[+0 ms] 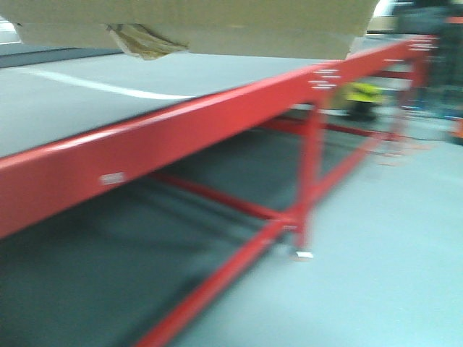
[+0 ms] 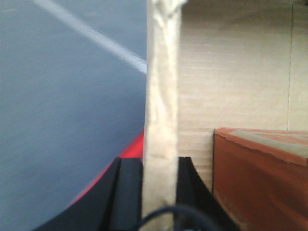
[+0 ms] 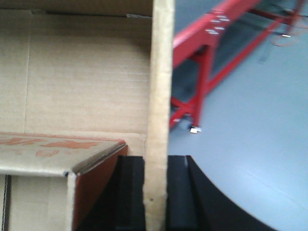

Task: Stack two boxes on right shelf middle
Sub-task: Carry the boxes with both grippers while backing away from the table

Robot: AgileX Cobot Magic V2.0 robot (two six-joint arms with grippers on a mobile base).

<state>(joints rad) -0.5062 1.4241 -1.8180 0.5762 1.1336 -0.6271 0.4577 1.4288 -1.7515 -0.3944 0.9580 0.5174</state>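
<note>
Above a red rack (image 1: pixel 181 137) hangs the large box (image 1: pixel 217 22), a smaller box (image 3: pixel 57 149) lying inside it. The cardboard looks light, but I think its thin walls bend easily, so a low grip is best. The left claw (image 2: pixel 161 192) pinches one wall, the right claw (image 3: pixel 156 192) the opposite.

Cool, even light, no hard shadows. Motion blur smears the front view's red frame (image 1: pixel 217 123). Both wrist views are soft only in the background: box wall (image 2: pixel 161 120) fairly sharp close between the fingers (image 2: pixel 127 192)
</note>
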